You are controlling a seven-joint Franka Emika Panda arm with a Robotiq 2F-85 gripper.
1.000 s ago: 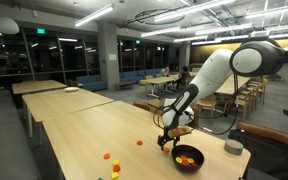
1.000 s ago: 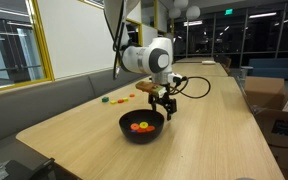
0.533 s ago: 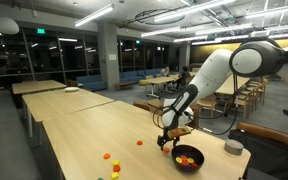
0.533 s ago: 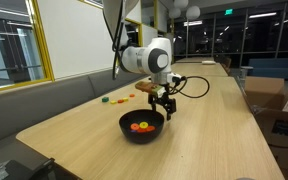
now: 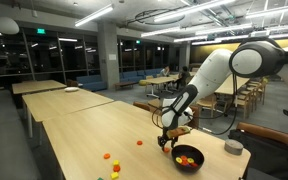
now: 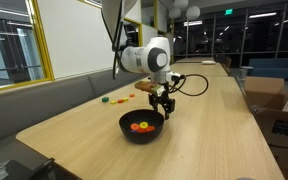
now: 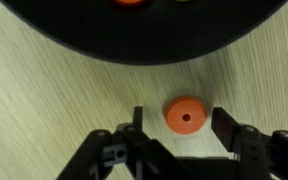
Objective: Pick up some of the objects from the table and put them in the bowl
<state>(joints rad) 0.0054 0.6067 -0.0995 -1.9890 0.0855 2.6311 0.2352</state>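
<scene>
— Where is the gripper (image 7: 181, 128) at this moment?
— It hangs low over the table (image 7: 44, 90), just beside the black bowl (image 7: 134, 40). Its fingers (image 7: 224, 125) are spread wide and pinch nothing.
— What is between them?
— An orange round piece (image 7: 186, 115) with a small hole. It lies on the wood near the bowl's rim and touches neither finger.
— And the other pieces?
— In an exterior view some red and yellow pieces (image 6: 139, 126) lie inside the bowl. A few loose pieces (image 5: 107, 156) lie on the table, well apart from it.
</scene>
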